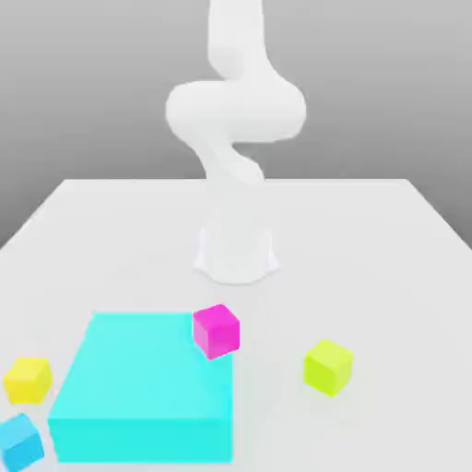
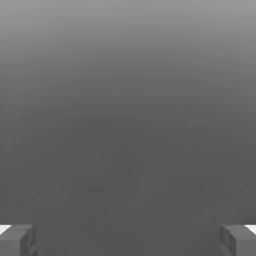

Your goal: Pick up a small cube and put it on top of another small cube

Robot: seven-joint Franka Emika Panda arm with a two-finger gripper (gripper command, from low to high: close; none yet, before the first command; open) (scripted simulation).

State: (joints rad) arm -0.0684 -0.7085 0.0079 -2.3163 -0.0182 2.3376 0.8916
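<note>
Several small cubes lie on the white table near its front. A magenta cube (image 1: 216,331) rests at the far right corner of a big cyan block (image 1: 143,387). To the exterior view's right sits a yellow-green cube (image 1: 328,365). A yellow cube (image 1: 27,379) and a blue cube (image 1: 18,442) lie at the exterior view's left of the block. In the hand view my gripper (image 2: 128,240) is open, its two fingertips (image 2: 17,239) wide apart with nothing between them, facing a plain grey background. The white arm (image 1: 235,111) rises from its base at the table's middle.
The large cyan block is the one bulky obstacle, at the front left. The arm's base (image 1: 236,253) stands behind it. The white table (image 1: 369,240) stretches out around the base and to the exterior view's right.
</note>
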